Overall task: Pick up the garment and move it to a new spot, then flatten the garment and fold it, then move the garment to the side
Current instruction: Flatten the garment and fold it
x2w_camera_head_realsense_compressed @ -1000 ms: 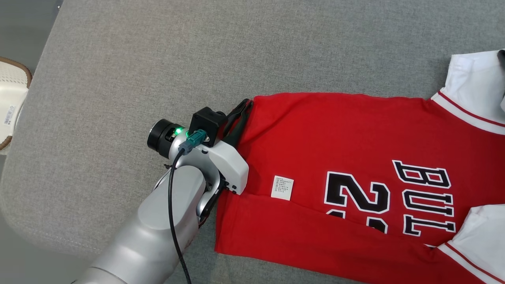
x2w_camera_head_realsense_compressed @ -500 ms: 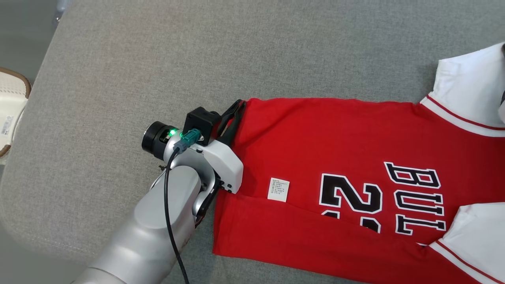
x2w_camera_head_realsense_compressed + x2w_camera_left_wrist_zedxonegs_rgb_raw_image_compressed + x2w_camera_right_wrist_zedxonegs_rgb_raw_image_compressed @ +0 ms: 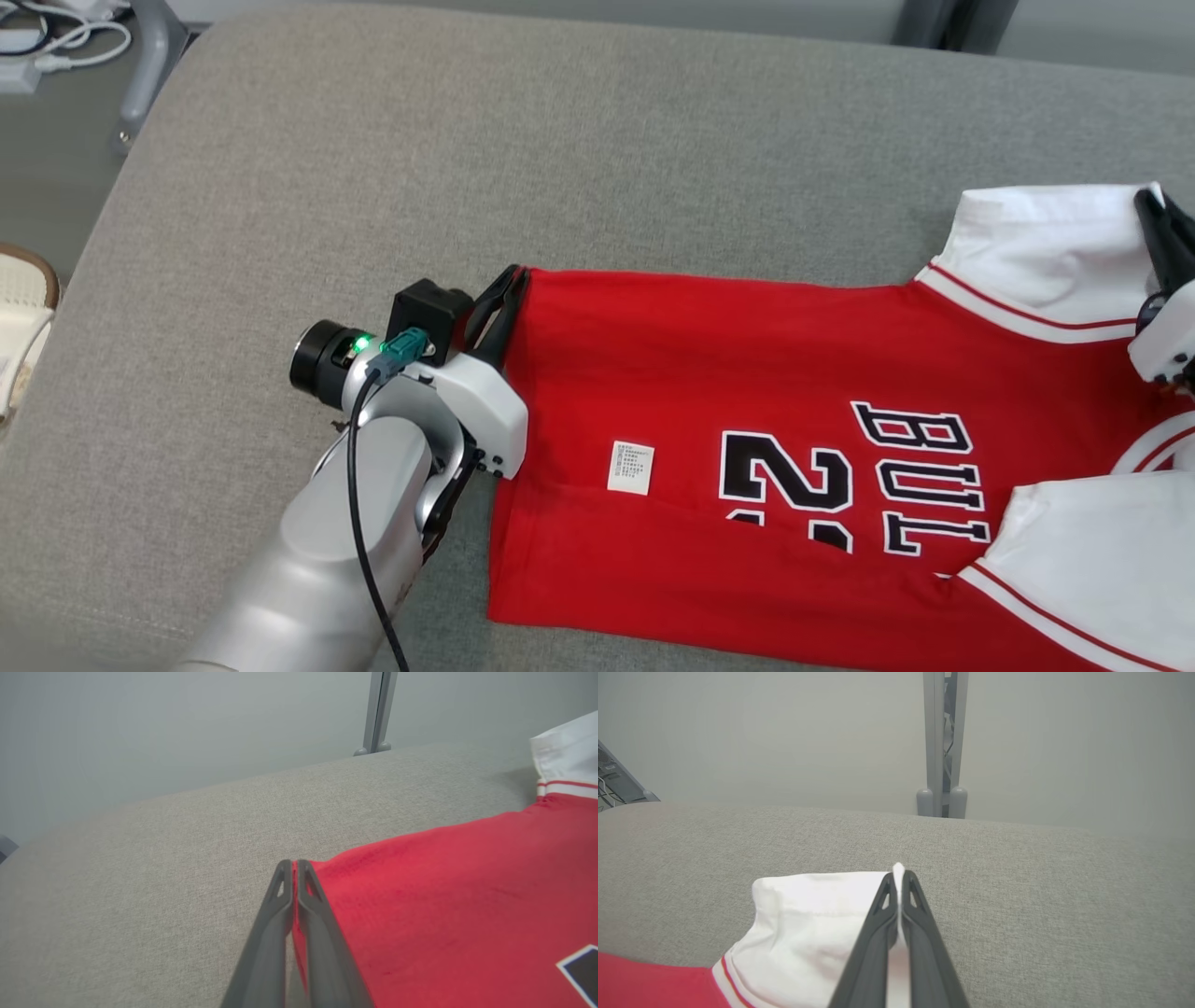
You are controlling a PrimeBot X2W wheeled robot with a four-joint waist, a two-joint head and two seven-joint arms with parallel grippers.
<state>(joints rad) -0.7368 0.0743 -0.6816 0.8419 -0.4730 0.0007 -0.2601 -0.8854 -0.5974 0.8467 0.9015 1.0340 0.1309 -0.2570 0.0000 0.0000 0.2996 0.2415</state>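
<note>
Grey woven cushion [image 3: 373,140] w/ flat, smooth red-white jersey [image 3: 700,355].

"What's that on the grey cushion [image 3: 280,187]?"

"A red jersey [image 3: 691,364] with white sleeves [image 3: 1046,238], spread flat, black letters and a number facing up."

"Where exactly?"

"On the cushion's right half, hem towards the middle, sleeves towards the right edge. Its near side is folded over on top, and a small white label [image 3: 631,467] sits just by that fold."
</note>
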